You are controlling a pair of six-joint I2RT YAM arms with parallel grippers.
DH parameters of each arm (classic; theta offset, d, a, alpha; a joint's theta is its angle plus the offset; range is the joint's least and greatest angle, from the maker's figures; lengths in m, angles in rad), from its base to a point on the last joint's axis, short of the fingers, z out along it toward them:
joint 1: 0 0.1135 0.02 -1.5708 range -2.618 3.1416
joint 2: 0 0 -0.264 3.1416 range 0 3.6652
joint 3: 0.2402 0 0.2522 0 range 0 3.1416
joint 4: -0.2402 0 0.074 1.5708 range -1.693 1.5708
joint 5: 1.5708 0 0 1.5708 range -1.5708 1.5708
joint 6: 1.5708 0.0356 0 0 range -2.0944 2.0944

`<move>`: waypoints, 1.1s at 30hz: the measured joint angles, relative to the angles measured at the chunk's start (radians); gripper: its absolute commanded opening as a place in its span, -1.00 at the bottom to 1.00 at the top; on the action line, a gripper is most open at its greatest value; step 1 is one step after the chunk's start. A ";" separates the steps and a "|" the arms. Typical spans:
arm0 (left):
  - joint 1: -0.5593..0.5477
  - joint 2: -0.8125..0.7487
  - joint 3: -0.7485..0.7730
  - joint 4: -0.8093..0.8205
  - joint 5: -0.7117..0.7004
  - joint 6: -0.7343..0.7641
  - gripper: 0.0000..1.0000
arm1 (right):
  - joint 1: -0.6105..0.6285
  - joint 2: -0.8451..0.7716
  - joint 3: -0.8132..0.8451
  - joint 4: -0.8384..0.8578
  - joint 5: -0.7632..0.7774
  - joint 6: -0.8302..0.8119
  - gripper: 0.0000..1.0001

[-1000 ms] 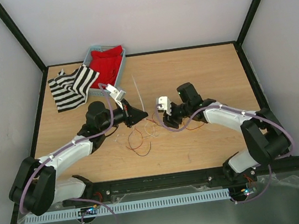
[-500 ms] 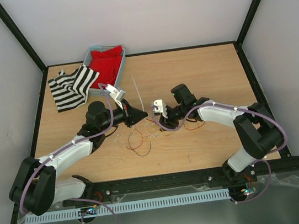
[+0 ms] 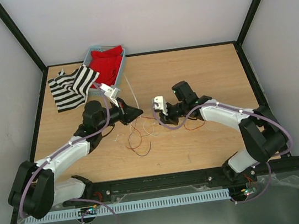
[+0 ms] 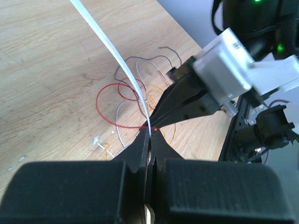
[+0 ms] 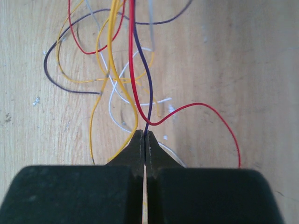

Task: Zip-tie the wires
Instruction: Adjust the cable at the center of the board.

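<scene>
White strip in left hand crosses wires; striped cloth, tray aside.

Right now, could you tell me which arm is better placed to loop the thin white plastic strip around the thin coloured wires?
Left, probably. The left gripper is shut on the thin white plastic strip, right beside the thin coloured wires, which the right gripper pinches.

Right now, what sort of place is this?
Probably a robot test cell: a wooden table boxed in by plain white walls, a left arm and right arm bolted at its near edge, and props like loose wires.
</scene>
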State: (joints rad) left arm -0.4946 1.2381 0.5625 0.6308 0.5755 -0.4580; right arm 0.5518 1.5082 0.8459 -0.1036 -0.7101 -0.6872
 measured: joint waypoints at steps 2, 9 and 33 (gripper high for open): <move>0.013 -0.023 0.000 -0.021 -0.017 -0.004 -1.00 | -0.019 -0.037 0.003 -0.001 -0.001 0.013 -1.00; 0.040 -0.095 0.012 -0.053 -0.046 -0.008 -1.00 | -0.108 -0.112 0.017 0.024 -0.026 0.069 -1.00; 0.045 -0.084 0.112 -0.151 -0.079 0.010 -1.00 | -0.280 -0.216 -0.066 0.259 -0.016 0.368 -1.00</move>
State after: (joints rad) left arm -0.4500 1.1538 0.6743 0.4801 0.4965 -0.4480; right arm 0.2722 1.2922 0.7799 0.1555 -0.7265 -0.3191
